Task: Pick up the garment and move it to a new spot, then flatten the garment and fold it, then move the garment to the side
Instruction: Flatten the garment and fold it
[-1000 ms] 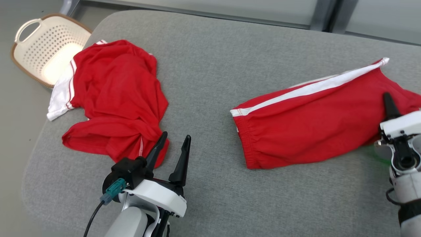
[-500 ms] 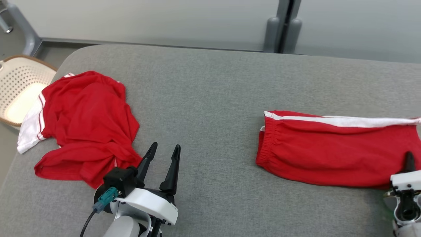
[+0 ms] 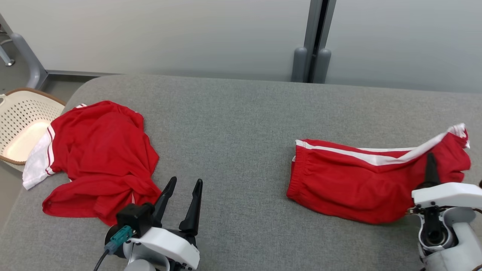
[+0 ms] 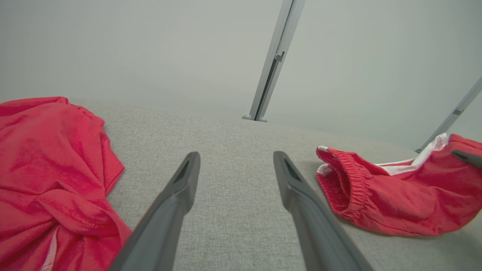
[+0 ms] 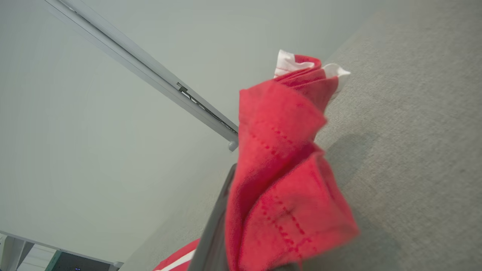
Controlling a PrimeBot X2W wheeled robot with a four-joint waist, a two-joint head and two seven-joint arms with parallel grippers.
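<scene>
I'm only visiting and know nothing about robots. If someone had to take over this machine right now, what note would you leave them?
Left gripper: open, holding nothing, over the grey cushion beside the crumpled red shirt.
Right gripper: shut on the leg end of the red shorts. That end is raised; the waistband end lies on the cushion.
Done: the shorts look folded lengthwise.
Left: probably fold the raised end over onto the waistband end, then move the shorts to the side. The shirt is unfolded; a basket stands on the floor at far left.

Left gripper (image 3: 186, 181): near left, low over the surface, fingers spread wide and pointing far.
Right gripper (image 3: 430, 158): near right, fingers pinched together on the lifted end of the red shorts (image 3: 350, 184).
</scene>
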